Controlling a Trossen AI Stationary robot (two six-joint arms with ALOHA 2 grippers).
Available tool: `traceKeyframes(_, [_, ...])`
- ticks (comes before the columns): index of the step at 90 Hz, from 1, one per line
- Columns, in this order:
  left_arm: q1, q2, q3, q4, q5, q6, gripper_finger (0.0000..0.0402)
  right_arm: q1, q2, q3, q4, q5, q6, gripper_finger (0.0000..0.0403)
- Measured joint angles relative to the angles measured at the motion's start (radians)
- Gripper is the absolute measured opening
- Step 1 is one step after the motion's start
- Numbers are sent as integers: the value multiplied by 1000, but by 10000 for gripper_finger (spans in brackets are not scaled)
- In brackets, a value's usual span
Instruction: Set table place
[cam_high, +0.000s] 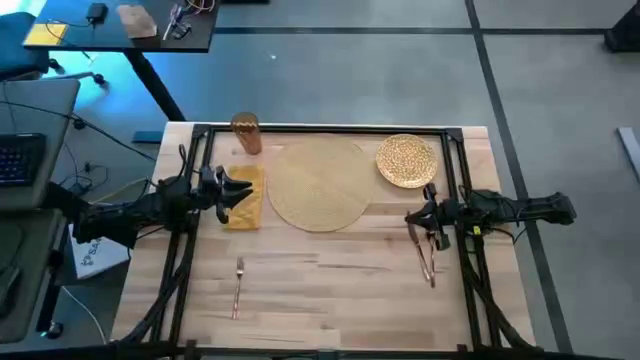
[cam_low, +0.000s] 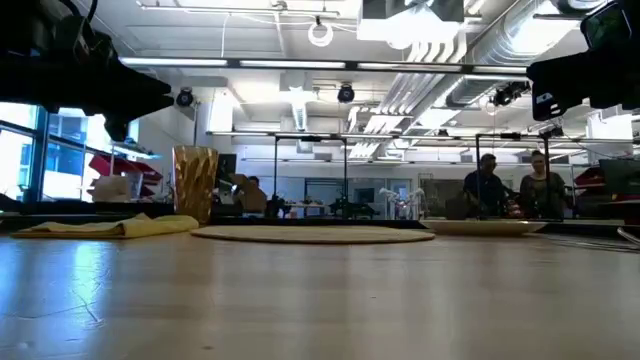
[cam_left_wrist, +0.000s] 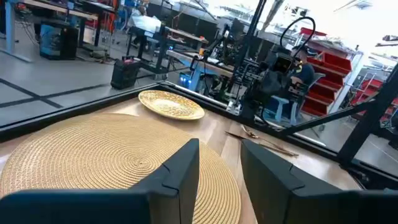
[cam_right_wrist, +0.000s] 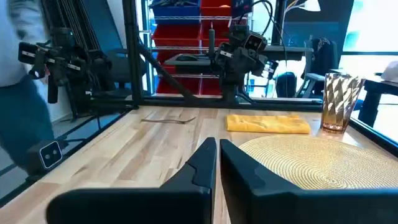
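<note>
Placemat (cam_high: 320, 185), round, tan and woven, lies flat at the middle of the far half of the butcher-block table (cam_high: 330, 290), and everything else can be placed from it. Just off its left edge lies the folded yellow napkin (cam_high: 247, 197), touching or nearly touching the mat. Behind the napkin, near the far rail, the amber cup (cam_high: 246, 133) stands upright, close to the mat's far-left edge. At the mat's far-right edge sits the gold speckled plate (cam_high: 406, 160); its rim seems to meet the mat, though real overlap cannot be told. A copper fork (cam_high: 238, 285) lies well apart from the mat, toward the near left of the table. To the mat's right, nearer the front, the spoon and knife (cam_high: 428, 262) lie close together.

Left gripper (cam_high: 238, 189) hovers over the napkin, beside the mat's left edge; in its wrist view its fingers (cam_left_wrist: 180, 174) stand apart with a clear gap, holding nothing. Right gripper (cam_high: 428, 222) hangs just right of the mat, above the far ends of the spoon and knife; its fingers (cam_right_wrist: 202, 165) are almost together, only a thin slit between them, with nothing gripped.
</note>
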Motion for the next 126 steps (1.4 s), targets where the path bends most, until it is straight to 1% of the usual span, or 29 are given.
traceKeyframes(17, [0, 0, 0, 1, 0, -2, 101, 0, 0, 0, 0, 0, 0, 3])
traceKeyframes(21, [0, 0, 0, 7, 1, -40, 101, 0, 0, 0, 0, 0, 0, 3])
traceKeyframes(24, [0, 0, 0, 24, 6, -138, 101, 0, 0, 0, 0, 0, 0, 3])
traceKeyframes(32, [0, 0, 1, 88, 32, -476, 101, 0, 0, 0, 0, 0, 0, 3])
traceKeyframes(35, [0, 0, 1, 103, 32, -571, 101, 0, 0, 0, 0, 0, 0, 3])
traceKeyframes(41, [0, 0, 1, 127, 24, -711, 101, 0, 0, 0, 0, 0, 0, 3])
traceKeyframes(47, [0, 0, 1, 158, -4, -810, 101, 0, 0, 0, 0, 0, 0, 3])
traceKeyframes(59, [0, 0, 1, 160, -95, -888, 101, 0, 0, 0, 0, 0, 0, 3])
traceKeyframes(69, [0, 0, 1, 159, -137, -868, 101, 0, 0, 0, 0, 0, 0, 3])
traceKeyframes(74, [0, 7, 2, 158, -126, -894, 101, 0, 0, 0, 0, 0, 0, 3])
traceKeyframes(79, [-4, 26, 28, 107, -46, -907, 99, 0, 0, 0, 0, 0, 0, 3])
traceKeyframes(85, [-35, 80, 106, -32, 76, -925, 92, 0, 0, 0, 0, 0, 0, 3])
traceKeyframes(92, [-96, 188, 218, -257, 175, -927, 80, 0, 0, 0, 0, 0, 0, 3])
traceKeyframes(99, [-175, 318, 323, -472, 235, -922, 68, 0, 0, 0, 0, 0, 0, 3])
traceKeyframes(105, [-249, 436, 395, -605, 261, -970, 60, 0, 0, 0, 0, 0, 0, 3])
traceKeyframes(111, [-334, 551, 437, -654, 281, -1028, 55, 0, 0, 0, 0, 0, 0, 3])
traceKeyframes(126, [-537, 808, 496, -615, 278, -1246, 53, 0, 0, 0, 0, 0, 0, 3])
